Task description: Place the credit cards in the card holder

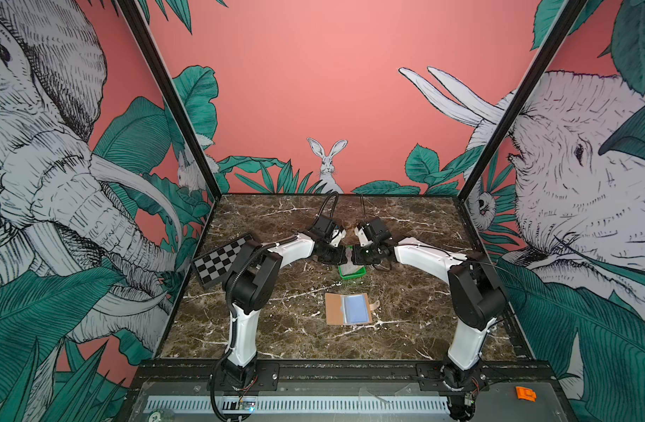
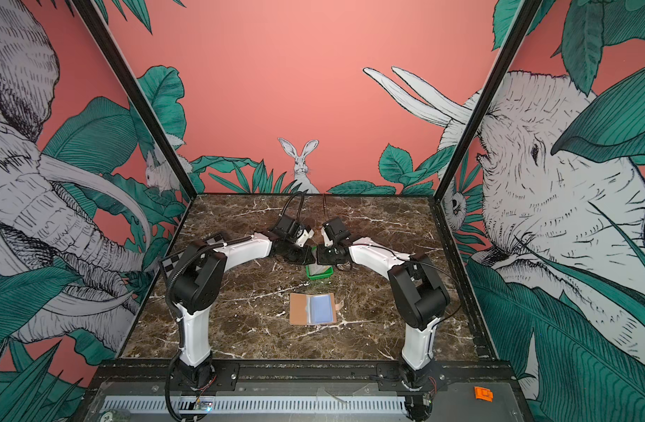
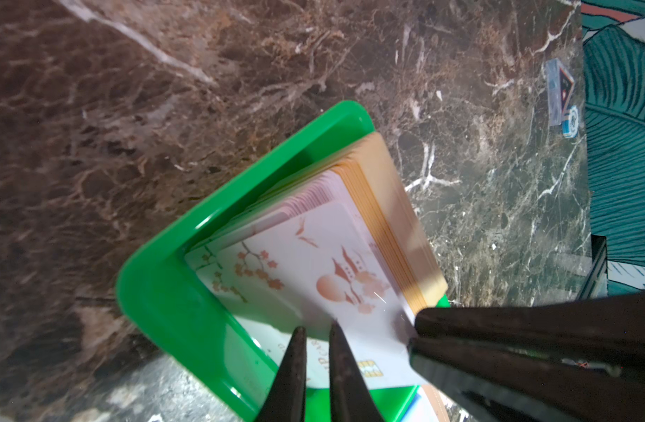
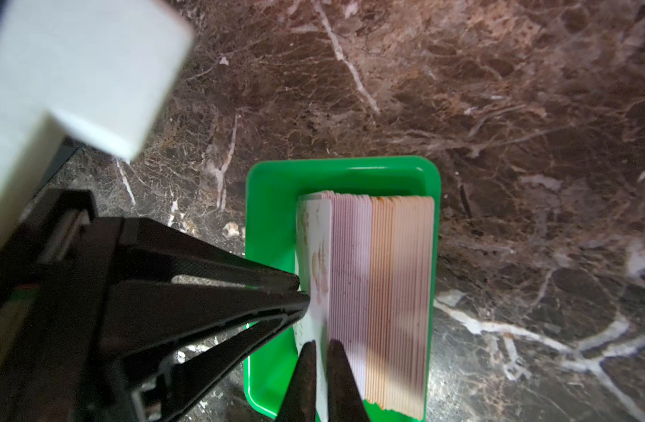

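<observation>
The credit cards [image 4: 383, 292] stand on edge as a thick stack in a green tray [image 4: 269, 204], also seen in the left wrist view as cards [image 3: 386, 204] in the tray [image 3: 174, 292]. My right gripper [image 4: 321, 343] is shut on the edge of the front white card [image 4: 313, 237], which has a printed sunset. My left gripper [image 3: 316, 327] is nearly closed, with its tips against that card's face [image 3: 313, 263]. In both top views the grippers [image 1: 344, 257] [image 1: 354, 257] meet over the tray [image 1: 352, 273]. The card holder [image 1: 348, 308] lies open nearer the front, with its bluish sleeve up.
A checkerboard plate [image 1: 222, 261] lies near the table's left edge. A small blue-white poker chip [image 3: 571, 120] and a flat packet [image 3: 558, 91] lie by the table's edge. An orange piece [image 1: 525, 394] sits on the front rail. Painted walls close three sides.
</observation>
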